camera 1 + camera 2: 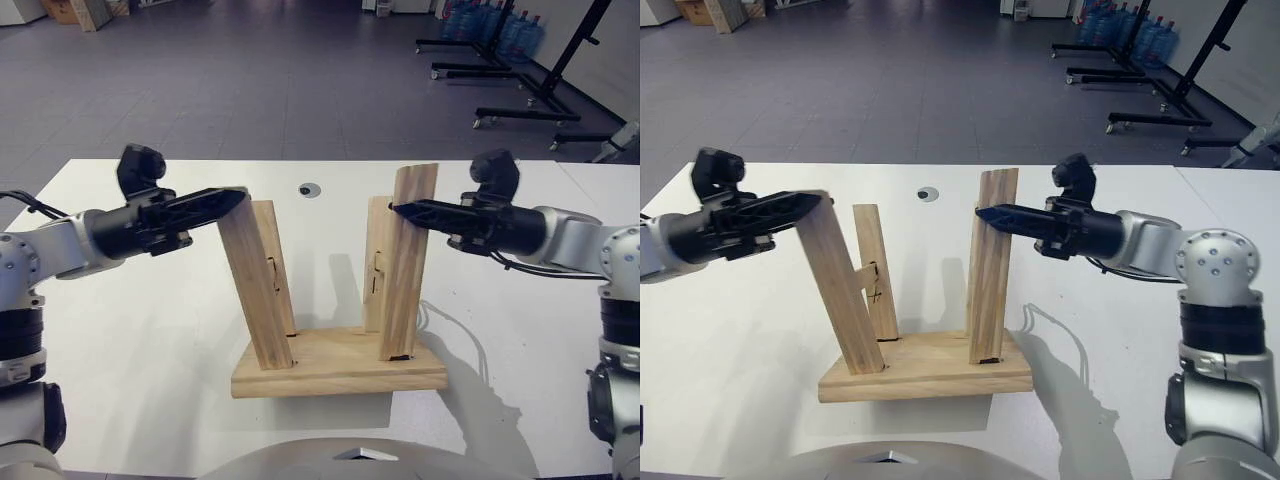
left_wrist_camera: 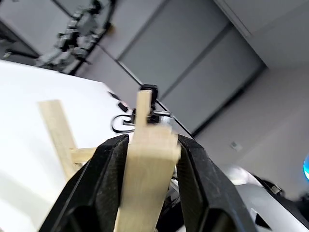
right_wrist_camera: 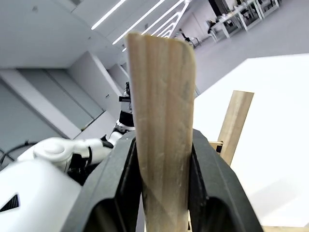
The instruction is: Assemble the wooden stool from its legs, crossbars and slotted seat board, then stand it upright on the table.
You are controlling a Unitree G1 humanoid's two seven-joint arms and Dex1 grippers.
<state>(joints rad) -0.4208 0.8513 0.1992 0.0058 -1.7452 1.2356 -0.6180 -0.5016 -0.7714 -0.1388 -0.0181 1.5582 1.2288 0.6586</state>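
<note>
- Seat board (image 1: 340, 372) is held up off the table (image 1: 130, 330), mid-width, close to the front edge.
- Four legs stand on it, feet at the slots, only the back two tops free.
- Front-left leg (image 1: 255, 290) is tilted, its top leaning toward the table's left edge and its foot at a dark slot in the board's left half.
- Back-left leg (image 1: 876, 270) stands just behind it, nearly upright. A short stub (image 1: 862, 272) sticks out of it toward the front-left leg.
- Front-right leg (image 1: 408, 265) is upright in the board's right half, foot in a slot near the board's front edge.
- Back-right leg (image 1: 377, 262) is just behind it, upright and shorter in view, with a notch mark on its face.
- Left gripper (image 1: 228, 200) comes in from the left edge side, arm roughly level above the table. Its fingers (image 2: 113, 164) are clamped on the top end of the front-left leg, one on each face, both touching the wood.
- Right gripper (image 1: 408, 210) comes in from the right edge side, also roughly level. Its fingers (image 3: 120, 164) are closed on the front-right leg just below the top, both in contact and no gap.
- A round grommet (image 1: 310, 189) sits in the table near the back edge, behind the legs and well apart from them.
</note>
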